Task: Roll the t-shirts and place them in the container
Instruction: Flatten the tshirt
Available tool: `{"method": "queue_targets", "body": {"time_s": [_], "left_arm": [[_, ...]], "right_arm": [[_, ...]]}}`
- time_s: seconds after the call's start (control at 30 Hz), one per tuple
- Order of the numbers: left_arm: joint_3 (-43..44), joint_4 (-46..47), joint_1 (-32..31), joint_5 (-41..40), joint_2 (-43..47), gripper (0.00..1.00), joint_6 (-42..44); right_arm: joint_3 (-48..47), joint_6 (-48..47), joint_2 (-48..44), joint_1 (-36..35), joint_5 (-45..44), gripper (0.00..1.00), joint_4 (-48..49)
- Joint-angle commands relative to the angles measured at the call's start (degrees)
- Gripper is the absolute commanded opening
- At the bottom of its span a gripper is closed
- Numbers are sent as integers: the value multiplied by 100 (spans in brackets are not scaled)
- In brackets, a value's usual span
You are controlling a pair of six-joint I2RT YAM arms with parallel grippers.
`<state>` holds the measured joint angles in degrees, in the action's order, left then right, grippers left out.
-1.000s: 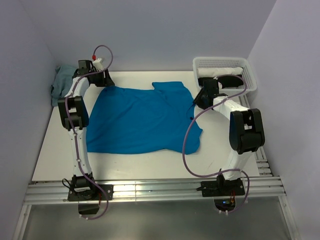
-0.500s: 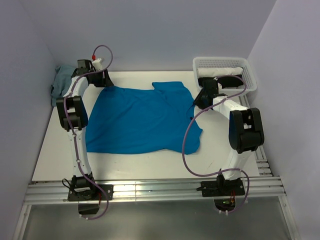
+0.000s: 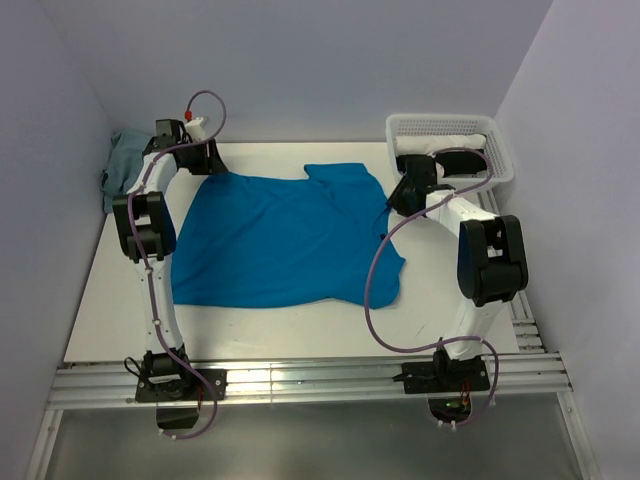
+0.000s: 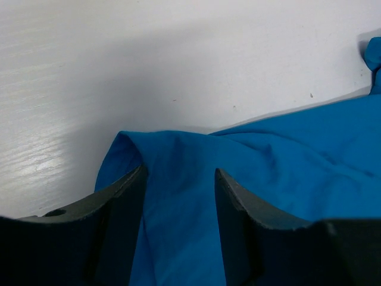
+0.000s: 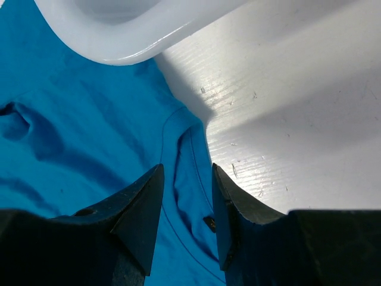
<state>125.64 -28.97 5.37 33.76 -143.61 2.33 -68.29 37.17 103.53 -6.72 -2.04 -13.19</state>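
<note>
One bright blue t-shirt (image 3: 285,240) lies spread flat on the white table, with a sleeve pointing to the far side. My left gripper (image 3: 212,168) is at the shirt's far left corner. In the left wrist view its jaws (image 4: 178,173) stand apart, with the slightly raised corner of the t-shirt (image 4: 286,149) between them. My right gripper (image 3: 398,206) is at the shirt's right edge. In the right wrist view it is open (image 5: 187,170), astride the stitched hem of the t-shirt (image 5: 77,119), right beside bare table.
A white mesh basket (image 3: 500,150) stands at the far right corner with a white roll (image 3: 450,143) inside. A crumpled grey-blue cloth (image 3: 122,160) lies against the left wall. A smooth white curved edge (image 5: 137,42) fills the top of the right wrist view.
</note>
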Motion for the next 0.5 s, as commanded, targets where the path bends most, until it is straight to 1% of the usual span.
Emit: {"method": "queue_targets", "body": {"time_s": [0.0, 0.27, 0.4, 0.43, 0.47], "left_arm": [[180, -38, -53, 105, 158, 54, 5], [267, -30, -79, 43, 53, 50, 22], [364, -12, -97, -27, -26, 45, 13], [390, 5, -106, -45, -44, 39, 13], [417, 14, -115, -45, -70, 38, -4]], "right_arm": [[-290, -61, 80, 48, -147, 45, -34], [-544, -130, 300, 66, -112, 45, -87], [-720, -192, 458, 66, -156, 47, -113], [-782, -201, 536, 66, -165, 47, -148], [-852, -210, 581, 66, -165, 48, -149]]}}
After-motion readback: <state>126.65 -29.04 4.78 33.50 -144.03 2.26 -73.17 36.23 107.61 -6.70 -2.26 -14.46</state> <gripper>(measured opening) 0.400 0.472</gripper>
